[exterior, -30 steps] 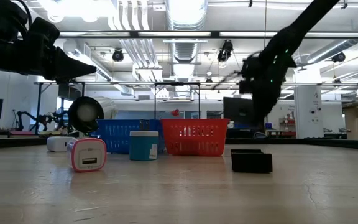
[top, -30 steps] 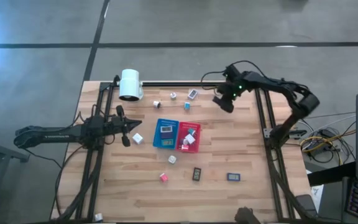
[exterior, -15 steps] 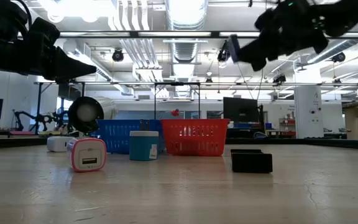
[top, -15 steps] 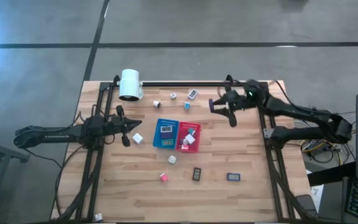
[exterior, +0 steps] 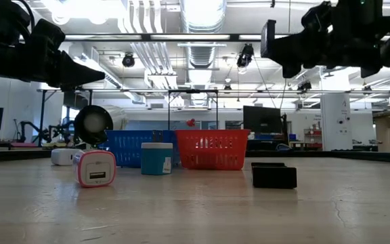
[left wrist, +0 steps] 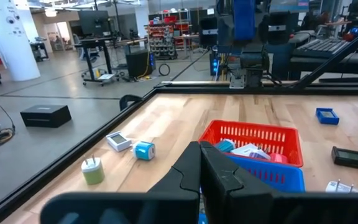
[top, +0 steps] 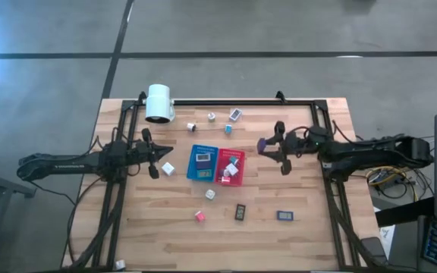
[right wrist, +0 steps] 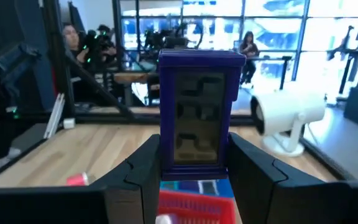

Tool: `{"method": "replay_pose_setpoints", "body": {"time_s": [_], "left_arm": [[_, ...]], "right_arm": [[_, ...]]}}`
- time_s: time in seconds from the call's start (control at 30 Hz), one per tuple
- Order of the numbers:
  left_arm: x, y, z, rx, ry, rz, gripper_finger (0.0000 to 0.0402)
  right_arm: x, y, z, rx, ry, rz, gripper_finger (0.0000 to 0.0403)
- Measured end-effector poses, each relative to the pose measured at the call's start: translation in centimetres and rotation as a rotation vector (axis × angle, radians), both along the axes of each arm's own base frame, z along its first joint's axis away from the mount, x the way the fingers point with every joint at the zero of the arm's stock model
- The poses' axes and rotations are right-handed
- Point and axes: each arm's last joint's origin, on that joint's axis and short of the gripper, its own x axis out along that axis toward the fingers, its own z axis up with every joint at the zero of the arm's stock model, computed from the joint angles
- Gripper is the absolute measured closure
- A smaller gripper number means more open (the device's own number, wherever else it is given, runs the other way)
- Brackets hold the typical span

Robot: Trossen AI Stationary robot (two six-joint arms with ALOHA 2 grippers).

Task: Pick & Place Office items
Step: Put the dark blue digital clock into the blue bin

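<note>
My right gripper (top: pixel 270 145) hangs level over the table's right half, right of the red tray (top: pixel 230 165) and the blue tray (top: pixel 202 163). It is shut on a purple office item with a dark screen (right wrist: pixel 197 118), also seen in the low view (exterior: pixel 268 37). My left gripper (top: pixel 155 152) waits shut at the left, beside a white cube (top: pixel 168 168). Other small office items lie at the far side (top: pixel 227 129) and the near side (top: pixel 240 211); some lie in the trays. My right gripper pinches the purple item by its two narrow side edges (right wrist: pixel 164 149) between its two fingers (right wrist: pixel 143 169). The fingers lie level and point toward the table's left. The item stands upright, screen toward the wrist, lifted well clear of the table.
A big white cylinder (top: pixel 159 102) lies at the far left corner. A black frame (top: pixel 226 101) runs along the table's far edge and down both sides. Bare wood shows between the red tray and my right gripper, and along the near edge.
My right gripper has swung from the far right part of the table toward the near edge. It has tipped from pointing down to level and rolled, and it has kept the purple item in its hold throughout.
</note>
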Motion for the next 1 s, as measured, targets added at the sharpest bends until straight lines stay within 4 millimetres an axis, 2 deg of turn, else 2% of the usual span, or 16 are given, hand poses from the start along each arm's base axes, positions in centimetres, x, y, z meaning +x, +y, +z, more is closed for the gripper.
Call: {"method": "replay_pose_setpoints", "body": {"time_s": [0.23, 0.47, 0.63, 1.0], "left_arm": [[0.0, 0.0, 0.0, 0.039, 0.010, 0.001, 0.0399], [0.0, 0.0, 0.0, 0.041, 0.013, 0.000, 0.0399], [0.0, 0.0, 0.0, 0.038, 0.014, 0.001, 0.0399], [0.0, 0.0, 0.0, 0.035, 0.013, 0.001, 0.0399]], "right_arm": [[0.3, -0.3, -0.3, -0.020, 0.030, -0.012, 0.0265], [1.6, -0.7, -0.6, -0.004, 0.082, -0.009, 0.0265], [3.1, -1.1, -1.0, 0.014, 0.125, -0.007, 0.0265], [7.8, -2.3, -3.0, 0.065, 0.240, 0.045, 0.0265]]}}
